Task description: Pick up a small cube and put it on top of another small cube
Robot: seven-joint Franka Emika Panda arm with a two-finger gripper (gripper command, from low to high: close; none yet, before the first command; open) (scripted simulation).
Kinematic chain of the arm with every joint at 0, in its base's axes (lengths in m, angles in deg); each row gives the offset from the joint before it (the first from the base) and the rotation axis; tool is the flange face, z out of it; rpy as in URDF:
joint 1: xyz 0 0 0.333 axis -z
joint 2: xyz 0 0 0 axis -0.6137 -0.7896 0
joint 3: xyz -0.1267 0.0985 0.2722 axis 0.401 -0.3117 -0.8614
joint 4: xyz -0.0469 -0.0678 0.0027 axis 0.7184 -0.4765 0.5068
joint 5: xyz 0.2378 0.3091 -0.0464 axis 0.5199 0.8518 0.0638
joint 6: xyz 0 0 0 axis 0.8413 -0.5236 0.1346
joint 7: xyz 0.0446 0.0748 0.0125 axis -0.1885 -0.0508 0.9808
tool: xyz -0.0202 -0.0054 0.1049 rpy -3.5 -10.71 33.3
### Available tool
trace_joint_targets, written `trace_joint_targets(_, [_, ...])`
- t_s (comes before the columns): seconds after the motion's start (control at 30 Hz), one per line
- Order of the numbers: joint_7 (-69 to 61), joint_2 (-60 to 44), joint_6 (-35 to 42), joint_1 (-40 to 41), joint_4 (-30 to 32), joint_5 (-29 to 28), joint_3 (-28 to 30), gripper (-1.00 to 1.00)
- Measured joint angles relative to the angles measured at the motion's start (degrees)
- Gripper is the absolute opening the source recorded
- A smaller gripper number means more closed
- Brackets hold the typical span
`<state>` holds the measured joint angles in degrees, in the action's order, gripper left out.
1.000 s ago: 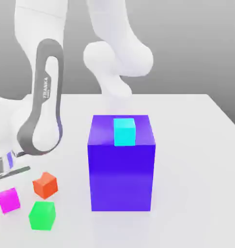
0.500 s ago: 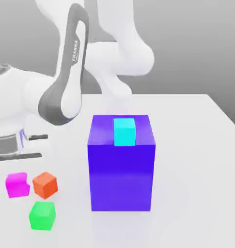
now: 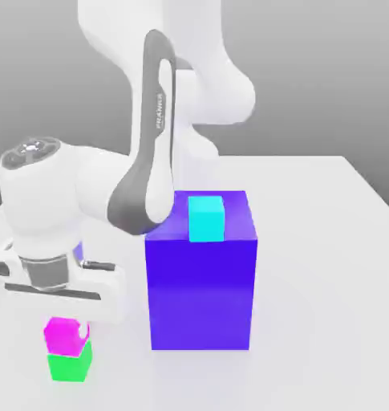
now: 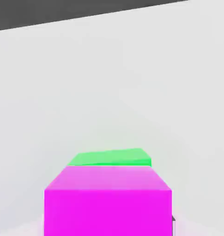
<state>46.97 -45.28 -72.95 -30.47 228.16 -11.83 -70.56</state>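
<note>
A moment ago the pink cube (image 3: 66, 337) was off toward the exterior view's left, apart from the green cube (image 3: 69, 367); now it sits over the green one, lower face meeting its top as far as I can see. My arm (image 3: 49, 201) has swung across with it, bringing my tool (image 3: 66, 327) above the pair. I take this as the placing step, with the stack all but made; what seems left is to be sure the pink cube is free and rise straight up, since a sideways brush could knock it off. I can't tell how far open my tool is, or whether it still has hold of the cube. Being a cube, the pink one has no long axis and no real front. It looks close to level, its sides squared to my hand, while the green one is turned slightly against it. The big blue block (image 3: 201, 293) stands well apart on the bench (image 3: 326, 281).
</note>
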Motion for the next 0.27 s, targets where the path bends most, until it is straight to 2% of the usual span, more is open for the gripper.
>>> trace_joint_targets(0.13, [0.0,-0.1,-0.1,0.1,0.0,0.0,-0.1,1.00])
trace_joint_targets(0.27, [4.2,7.0,6.0,-0.8,0.5,-5.7,1.9,1.00])
